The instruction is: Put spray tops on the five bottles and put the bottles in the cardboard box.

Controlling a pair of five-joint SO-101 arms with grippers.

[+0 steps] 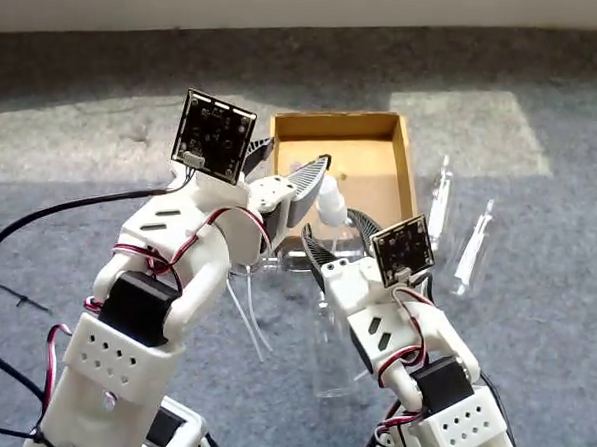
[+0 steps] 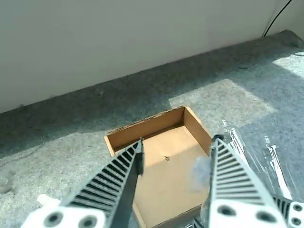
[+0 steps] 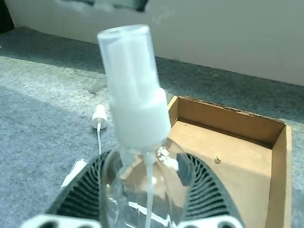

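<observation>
The bottle (image 3: 137, 194) stands upright, clamped at its shoulders between the jaws of the right gripper (image 3: 145, 164). A white spray top (image 3: 133, 85) sits on its neck. In the high view it is held at the near wall of the cardboard box (image 1: 406, 168). The right arm rises from below with its wrist tipped forward. The left arm stretches in from the left. The left gripper (image 2: 178, 142) hangs over the box with its jaws apart, 1 finger just beside the spray top. A second bottle (image 1: 440, 201) and a third bottle (image 1: 477, 242) lie on the grey carpet (image 1: 564, 320), right of the box.
</observation>
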